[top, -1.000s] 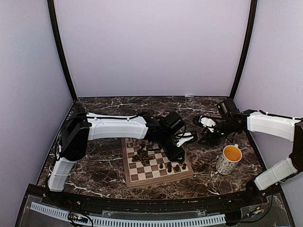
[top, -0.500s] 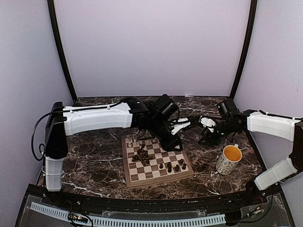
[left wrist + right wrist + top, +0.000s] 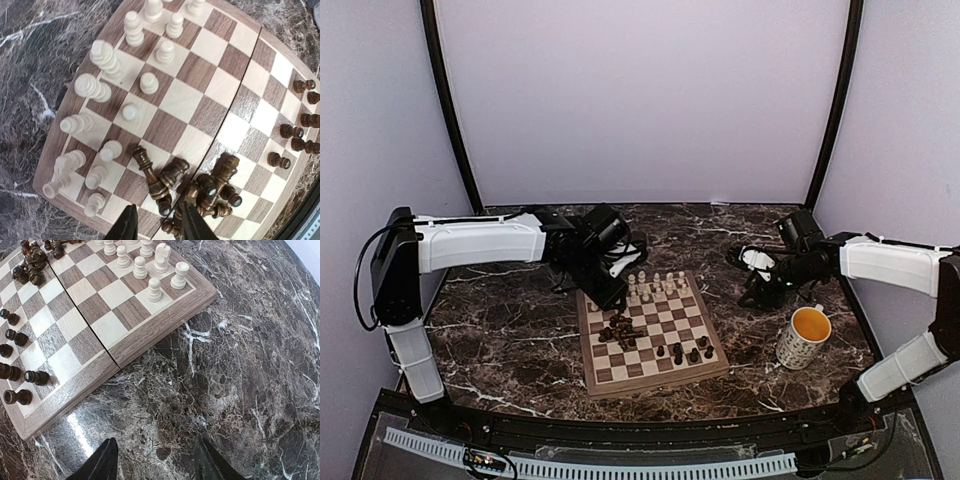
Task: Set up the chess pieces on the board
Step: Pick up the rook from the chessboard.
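Note:
The board [image 3: 660,378] lies mid-table. Cream chess pieces [image 3: 656,286] stand in its two far rows. Dark pieces lie in a heap [image 3: 621,331] at the left of the middle, and several dark ones [image 3: 686,352] stand near the right front. My left gripper [image 3: 616,292] hovers over the board's far-left corner, open and empty. In the left wrist view its gripper [image 3: 157,226] is above the toppled dark pieces [image 3: 156,175] and the dark heap [image 3: 215,187]. My right gripper [image 3: 757,290] hangs open over bare marble right of the board, as the right wrist view [image 3: 155,465] shows.
A speckled mug [image 3: 803,337] with a yellow inside stands at the right, close to the right arm. Dark marble tabletop [image 3: 520,340] surrounds the board. Black frame posts and pale walls close in the back and sides.
My left arm has swung back and to the left, from over the board's right side to its far-left corner. The cream rows now show. The right arm has not moved.

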Motion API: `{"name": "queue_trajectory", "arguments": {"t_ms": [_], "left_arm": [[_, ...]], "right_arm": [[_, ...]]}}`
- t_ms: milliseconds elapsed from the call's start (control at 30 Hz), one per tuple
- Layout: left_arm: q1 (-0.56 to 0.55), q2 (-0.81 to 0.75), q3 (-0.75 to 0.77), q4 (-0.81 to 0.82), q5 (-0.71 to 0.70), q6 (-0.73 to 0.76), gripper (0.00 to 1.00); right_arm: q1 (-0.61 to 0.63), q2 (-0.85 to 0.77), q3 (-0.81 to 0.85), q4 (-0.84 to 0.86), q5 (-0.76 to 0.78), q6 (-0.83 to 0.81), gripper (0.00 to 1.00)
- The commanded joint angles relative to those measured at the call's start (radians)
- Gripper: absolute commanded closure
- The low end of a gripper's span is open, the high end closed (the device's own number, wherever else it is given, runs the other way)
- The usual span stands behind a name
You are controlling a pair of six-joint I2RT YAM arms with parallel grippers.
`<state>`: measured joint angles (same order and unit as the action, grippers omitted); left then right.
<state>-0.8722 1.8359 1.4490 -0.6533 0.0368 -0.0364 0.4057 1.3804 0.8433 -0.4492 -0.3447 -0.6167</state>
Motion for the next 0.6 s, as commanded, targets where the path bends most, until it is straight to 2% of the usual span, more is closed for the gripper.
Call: {"name": "queue_trajectory", "arguments": {"t_ms": [0,333,567], "left_arm": [[0.023,-0.043,-0.027,-0.046,-0.040,-0.075,0.67],[0.029,0.013,0.004,-0.135,0.056,-0.070,0.67],[0.027,-0.047,-0.032,-0.110,0.102,-0.079,0.66]], "right_arm": [[0.000,0.006,0.008,0.003,-0.016,-0.006,0.47],[0.000,0.002,0.004,0.007,-0.007,-0.005,0.47],[0.000,0.009,0.005,0.006,-0.007,-0.006,0.47]]}}
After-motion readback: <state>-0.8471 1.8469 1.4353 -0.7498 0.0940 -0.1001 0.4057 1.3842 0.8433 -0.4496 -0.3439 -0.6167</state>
